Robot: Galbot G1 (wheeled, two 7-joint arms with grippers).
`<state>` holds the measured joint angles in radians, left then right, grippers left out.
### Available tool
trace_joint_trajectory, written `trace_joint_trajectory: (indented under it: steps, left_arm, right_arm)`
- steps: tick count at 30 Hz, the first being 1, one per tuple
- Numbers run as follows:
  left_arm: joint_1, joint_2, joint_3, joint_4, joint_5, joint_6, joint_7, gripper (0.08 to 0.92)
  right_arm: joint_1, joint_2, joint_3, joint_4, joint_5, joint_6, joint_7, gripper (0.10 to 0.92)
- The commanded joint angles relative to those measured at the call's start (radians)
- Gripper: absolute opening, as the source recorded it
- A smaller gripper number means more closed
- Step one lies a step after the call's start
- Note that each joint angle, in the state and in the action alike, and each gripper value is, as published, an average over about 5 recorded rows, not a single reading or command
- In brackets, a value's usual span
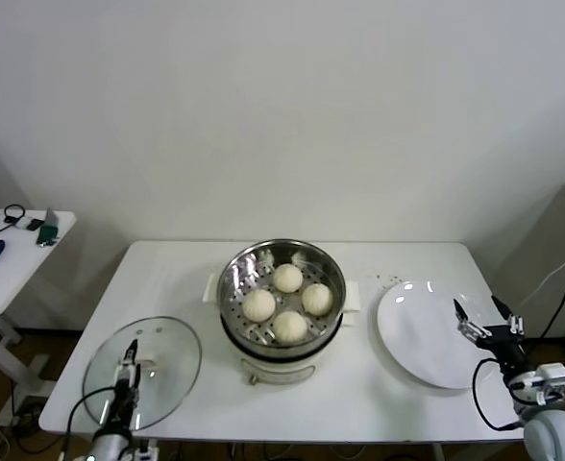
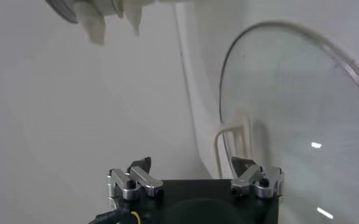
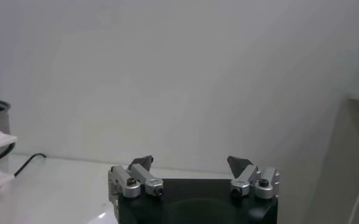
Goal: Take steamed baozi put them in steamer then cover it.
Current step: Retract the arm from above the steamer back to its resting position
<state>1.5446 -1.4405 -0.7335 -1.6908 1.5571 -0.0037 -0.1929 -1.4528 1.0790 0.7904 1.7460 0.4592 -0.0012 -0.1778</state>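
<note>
The left gripper [image 1: 127, 370] has its fingers spread wide and holds nothing. It hangs at the near left edge of the table [image 1: 379, 389], over the near part of the glass lid [image 1: 142, 373]. In the left wrist view the two fingertips [image 2: 141, 165] stand well apart, with the lid's white handle [image 2: 231, 143] between them and beyond; whether they touch it is hard to tell. Only part of the lid's rim shows there, the rest cut off.

The right gripper [image 1: 482, 320] is also spread wide and empty, at the right edge of the white plate [image 1: 425, 334]; in its wrist view [image 3: 190, 162] mostly wall lies beyond the tips.

Four buns [image 1: 287, 278] sit on the perforated tray inside the steamer [image 1: 281, 300], at the middle of the table. The steamer is uncovered; its white base is partly hidden under the pot.

A side table [image 1: 13, 259] with small dark items, too small to make out, stands at far left.
</note>
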Motion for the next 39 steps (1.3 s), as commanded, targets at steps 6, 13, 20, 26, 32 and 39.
trace_joint_trajectory:
  steps: [6, 13, 20, 26, 32, 39]
  left_arm:
    - [-0.078, 0.021, 0.007, 0.065, -0.032, -0.001, -0.015, 0.823]
    - [-0.108, 0.033, 0.011, 0.105, -0.067, 0.001, -0.015, 0.823]
    - [-0.118, 0.037, 0.015, 0.124, -0.089, -0.009, -0.015, 0.791]
    - [-0.117, 0.040, 0.016, 0.126, -0.104, -0.016, -0.016, 0.627]
    - [-0.112, 0.039, 0.019, 0.125, -0.115, -0.018, -0.018, 0.454]
    - [-0.109, 0.045, 0.018, 0.119, -0.139, -0.021, -0.022, 0.255]
  right_arm:
    - [-0.040, 0.019, 0.040, 0.001, -0.030, 0.013, -0.028, 0.823]
    - [-0.048, 0.031, 0.049, -0.005, -0.039, 0.022, -0.044, 0.823]
    - [-0.046, 0.046, 0.049, -0.012, -0.060, 0.031, -0.051, 0.823]
    - [-0.044, 0.058, 0.048, -0.022, -0.077, 0.041, -0.058, 0.823]
    - [-0.036, 0.066, 0.045, -0.029, -0.087, 0.045, -0.061, 0.823]
    - [-0.028, 0.068, 0.042, -0.038, -0.104, 0.050, -0.061, 0.823]
